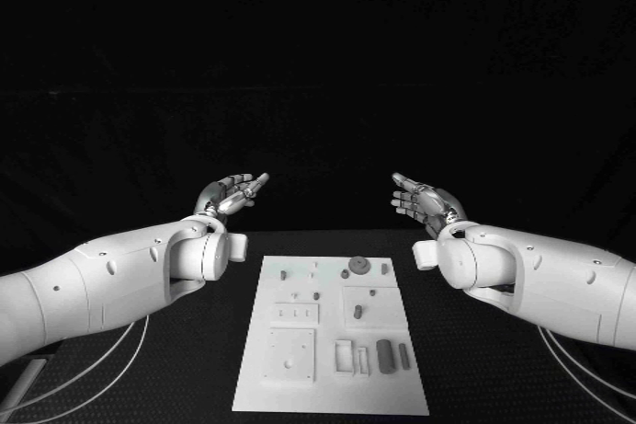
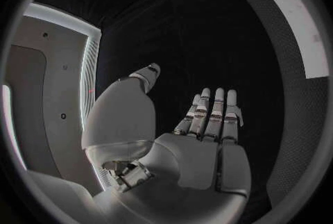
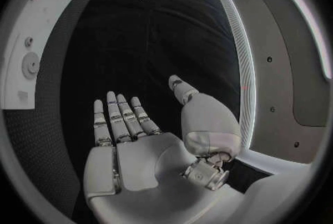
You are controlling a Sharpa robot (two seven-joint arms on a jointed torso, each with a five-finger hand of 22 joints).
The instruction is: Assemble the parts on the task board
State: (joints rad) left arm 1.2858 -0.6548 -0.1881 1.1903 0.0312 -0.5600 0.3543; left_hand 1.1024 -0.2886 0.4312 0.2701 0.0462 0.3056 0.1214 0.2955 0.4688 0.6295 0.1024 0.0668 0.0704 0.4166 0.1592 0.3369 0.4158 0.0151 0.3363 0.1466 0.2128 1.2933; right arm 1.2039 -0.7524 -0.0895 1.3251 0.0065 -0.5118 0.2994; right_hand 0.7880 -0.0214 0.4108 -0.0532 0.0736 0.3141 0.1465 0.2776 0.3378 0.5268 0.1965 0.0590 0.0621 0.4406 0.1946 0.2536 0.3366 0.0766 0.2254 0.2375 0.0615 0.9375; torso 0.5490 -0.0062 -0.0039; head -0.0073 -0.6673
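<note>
Both hands hang raised and empty beyond the far end of the board, which reads as a ready pose before any assembly has begun. In the head view the left hand [image 1: 233, 195] sits left of centre in the upper middle of the frame, palm turned inward, fingers apart and gripping nothing; the right hand [image 1: 425, 201] mirrors it right of centre, fingers likewise spread and empty. The wrist views bear this out: the left hand [image 2: 208, 124] and the right hand [image 3: 128, 124] each show flat, extended fingers with the dark backdrop [image 1: 159, 369] behind them. The board [image 1: 335, 401] lies lengthwise on the counter in the lower middle of the frame, between the two forearms and nearer the camera than the hands. The parts [image 1: 386, 356] rest on it untouched: a round piece [image 1: 357, 263] near its far end, and rod-like pieces toward its lower right. Held high and to the sides, the hands leave the board unobstructed for the head camera, probably so a first part can be picked out.
</note>
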